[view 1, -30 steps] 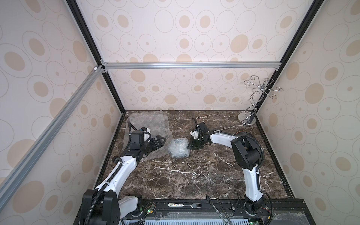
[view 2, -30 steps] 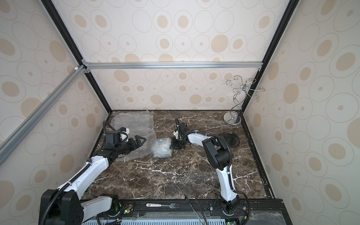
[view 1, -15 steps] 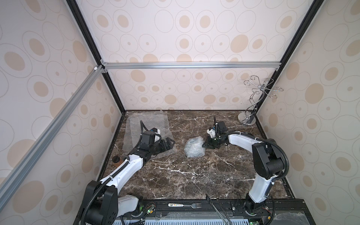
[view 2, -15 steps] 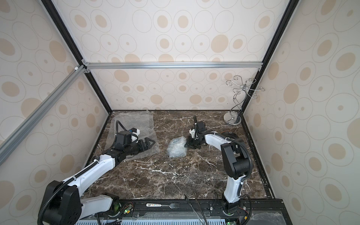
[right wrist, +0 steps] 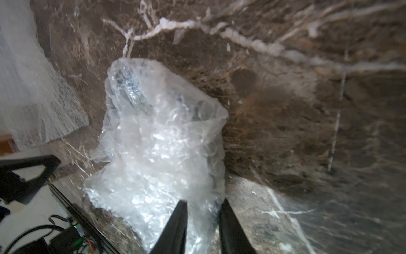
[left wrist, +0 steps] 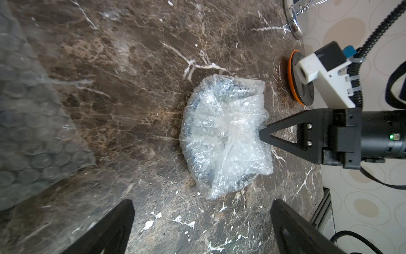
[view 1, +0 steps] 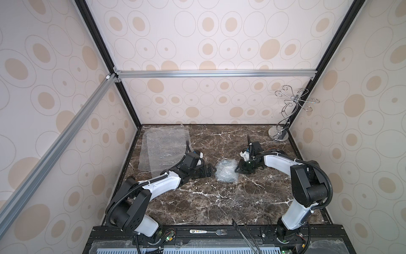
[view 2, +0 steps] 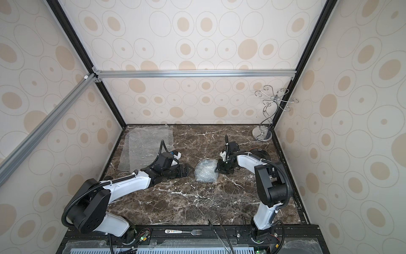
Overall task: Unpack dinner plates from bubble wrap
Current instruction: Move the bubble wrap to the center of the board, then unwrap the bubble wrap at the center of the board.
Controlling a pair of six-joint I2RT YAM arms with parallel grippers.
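bubble wrap [left wrist: 224,136] edge sits in right gripper [right wrist: 203,201], grip unclear; left gripper [left wrist: 202,204] spread wide nearby

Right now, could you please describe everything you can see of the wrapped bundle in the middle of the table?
The wrapped bundle is crumpled clear bubble wrap gathered around something dark and round, only its rim showing through. It lies on the marble table. The right gripper has wrap between its fingertips; the open left gripper sits just short of it.
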